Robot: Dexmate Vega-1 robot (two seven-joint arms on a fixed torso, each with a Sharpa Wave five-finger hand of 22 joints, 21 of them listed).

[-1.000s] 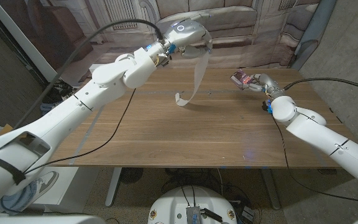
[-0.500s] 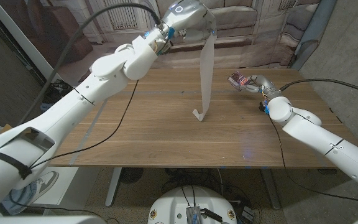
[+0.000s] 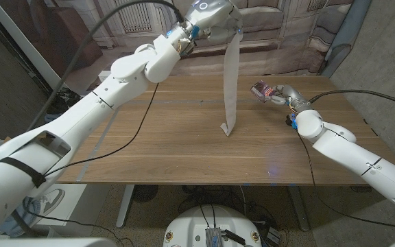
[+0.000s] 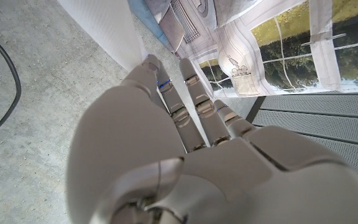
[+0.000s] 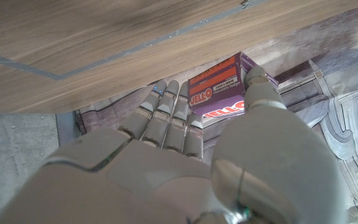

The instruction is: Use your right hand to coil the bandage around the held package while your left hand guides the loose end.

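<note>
1. Head view: even, soft indoor light; table (image 3: 184,137) w/ faint sheen, weak shadows.
2. Edges bowed by wide lens.
3. Wrist views: left hand (image 4: 185,155) and right hand (image 5: 185,162) close-up, soft-focus.

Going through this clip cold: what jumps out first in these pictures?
The white bandage strip hangs long from the raised left hand at the table's far edge, its lower end curled at the wooden table. Off to the right, apart from the strip, the right hand grips a purple Jell-O box above the tabletop.
</note>
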